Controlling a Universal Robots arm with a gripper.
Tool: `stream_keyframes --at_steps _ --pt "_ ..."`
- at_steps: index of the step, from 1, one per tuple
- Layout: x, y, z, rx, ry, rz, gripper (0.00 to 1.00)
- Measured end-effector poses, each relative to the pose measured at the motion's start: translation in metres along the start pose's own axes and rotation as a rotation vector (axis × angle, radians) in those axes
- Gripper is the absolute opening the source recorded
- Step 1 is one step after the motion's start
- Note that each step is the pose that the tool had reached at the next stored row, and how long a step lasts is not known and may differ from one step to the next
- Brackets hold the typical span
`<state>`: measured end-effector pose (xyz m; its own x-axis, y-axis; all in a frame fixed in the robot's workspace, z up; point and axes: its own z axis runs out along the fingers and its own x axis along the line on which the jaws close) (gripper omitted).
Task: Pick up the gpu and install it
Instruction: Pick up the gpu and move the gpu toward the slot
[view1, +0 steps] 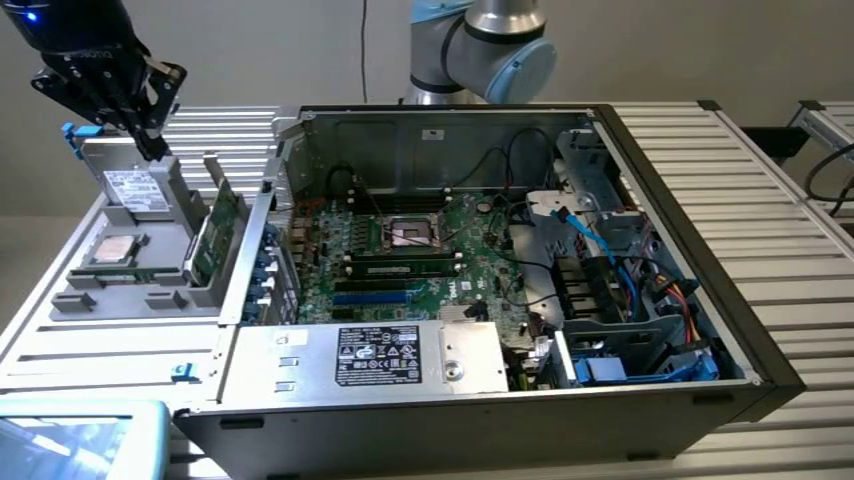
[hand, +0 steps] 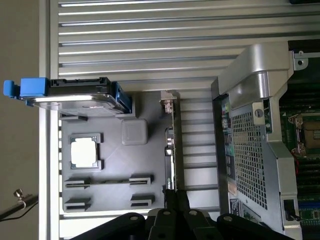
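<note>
The gpu is a thin green card standing on edge in a slot of the grey holder tray, left of the computer case in the exterior view. In the wrist view the gpu appears edge-on, with its silver bracket at one end. My gripper hangs well above the tray, over the silver drive and up-left of the card in the exterior view. Its fingertips are together and hold nothing. The gripper lines up with the card's near end.
The open computer case with its green motherboard fills the middle of the exterior view. On the tray a silver drive with blue clips stands upright beside a processor chip. The case's metal rear wall runs close beside the card.
</note>
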<state>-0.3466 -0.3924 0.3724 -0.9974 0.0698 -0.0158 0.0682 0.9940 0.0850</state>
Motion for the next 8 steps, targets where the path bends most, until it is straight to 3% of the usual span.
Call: stream_keyframes --at_steps 4,8 --pt "0.0 0.0 0.0 0.0 0.0 0.0 0.13" --pt "0.0 0.0 0.0 0.0 0.0 0.0 0.32"
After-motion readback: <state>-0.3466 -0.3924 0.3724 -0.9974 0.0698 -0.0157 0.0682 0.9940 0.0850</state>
